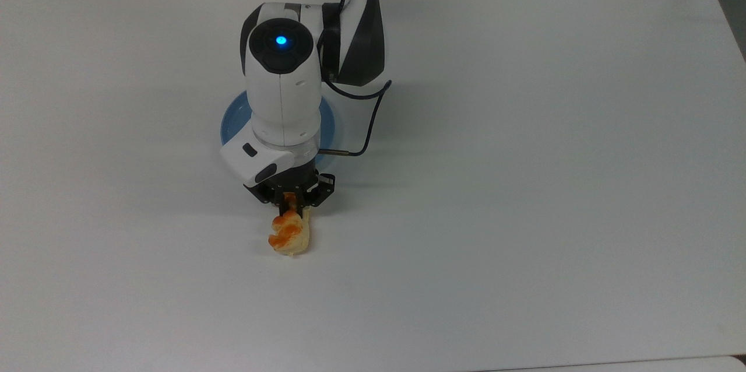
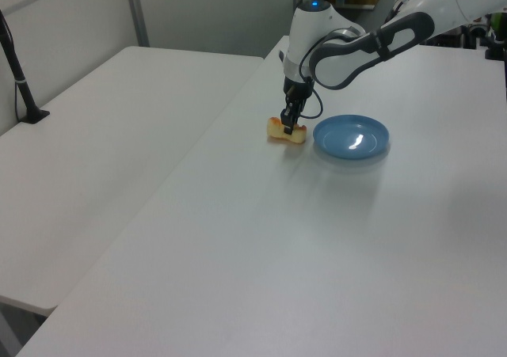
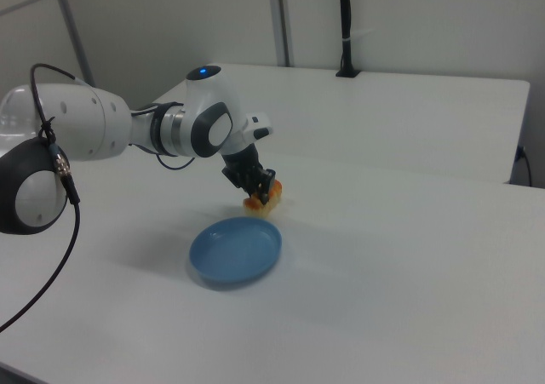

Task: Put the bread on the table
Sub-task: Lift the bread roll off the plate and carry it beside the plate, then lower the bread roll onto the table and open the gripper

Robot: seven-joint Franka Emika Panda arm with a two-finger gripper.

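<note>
The gripper [image 1: 293,204] is opening on the bread [image 1: 289,234], its fingers still astride the roll's middle. The bread is a small oblong pastry with a pale beige body and orange glazed patches along its top. In the left view the bread [image 2: 286,131] sits at the surface of the table [image 2: 261,246], just beside the blue plate [image 2: 351,136] on the left view's left; whether its underside touches the table cannot be told. In the right view the bread [image 3: 262,199] lies just beyond the far rim of the blue plate [image 3: 236,251]. In the top view the arm covers most of the blue plate [image 1: 231,121], and the bread lies below the plate, apart from its rim.
</note>
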